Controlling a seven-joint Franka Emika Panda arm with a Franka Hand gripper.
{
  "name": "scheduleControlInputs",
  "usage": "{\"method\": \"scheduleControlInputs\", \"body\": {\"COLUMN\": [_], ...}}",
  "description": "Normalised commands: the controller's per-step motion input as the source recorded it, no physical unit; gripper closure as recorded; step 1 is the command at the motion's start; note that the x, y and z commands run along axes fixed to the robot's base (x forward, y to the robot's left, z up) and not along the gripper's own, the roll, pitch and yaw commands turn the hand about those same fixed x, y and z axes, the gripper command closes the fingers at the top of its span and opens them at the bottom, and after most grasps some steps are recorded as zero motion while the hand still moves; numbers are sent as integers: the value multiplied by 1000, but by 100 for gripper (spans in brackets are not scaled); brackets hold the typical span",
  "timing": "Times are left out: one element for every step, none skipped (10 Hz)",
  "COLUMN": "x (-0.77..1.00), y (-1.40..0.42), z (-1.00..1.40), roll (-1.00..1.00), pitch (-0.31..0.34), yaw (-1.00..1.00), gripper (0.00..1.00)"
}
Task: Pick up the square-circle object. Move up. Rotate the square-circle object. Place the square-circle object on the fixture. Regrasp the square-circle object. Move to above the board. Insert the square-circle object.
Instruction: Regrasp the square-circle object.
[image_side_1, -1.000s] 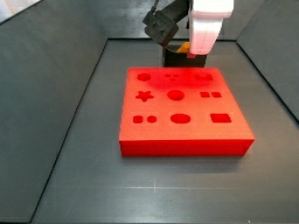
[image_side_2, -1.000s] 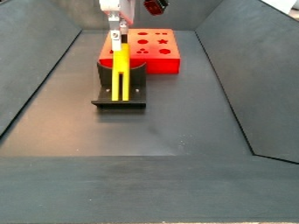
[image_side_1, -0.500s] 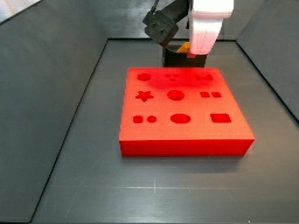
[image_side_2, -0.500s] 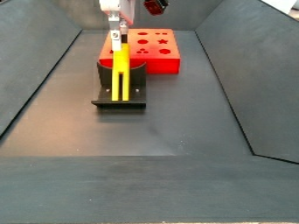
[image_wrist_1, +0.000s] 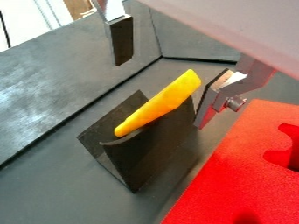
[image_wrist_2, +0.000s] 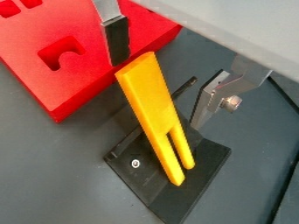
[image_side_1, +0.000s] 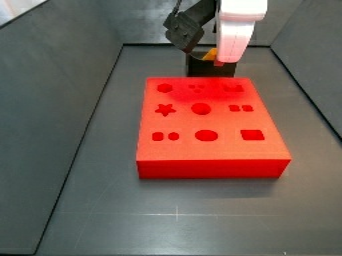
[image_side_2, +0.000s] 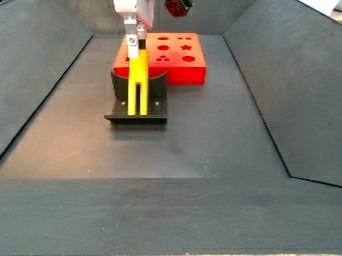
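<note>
The yellow peg (image_side_2: 136, 82) leans tilted in the fixture (image_side_2: 138, 105), just beside the red board (image_side_2: 178, 57). The gripper (image_wrist_2: 163, 66) hangs over the peg's upper end with its fingers (image_wrist_2: 114, 37) spread wide on either side, not touching it. In a wrist view the peg (image_wrist_1: 158, 105) rests against the dark bracket (image_wrist_1: 146, 153). No writing can be read anywhere.

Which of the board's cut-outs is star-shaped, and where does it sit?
The star cut-out, in the middle row at the end of the board, beside round holes. The gripper is off the board, open around the square-circle object.
</note>
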Motion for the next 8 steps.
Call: {"method": "scheduleControlInputs", "body": {"x": [85,85,85,85,85,85,85,85], "y": [-15,-15,-15,-15,-15,-15,-15,-15], "z": [3,3,3,3,3,3,3,3], "roll": [-17,-17,-17,-17,-17,-17,-17,-17], "pitch": [208,208,208,208,208,208,208,208], "yaw": [62,62,62,62,62,62,62,62], "gripper": [0,0,0,0,0,0,0,0]}}
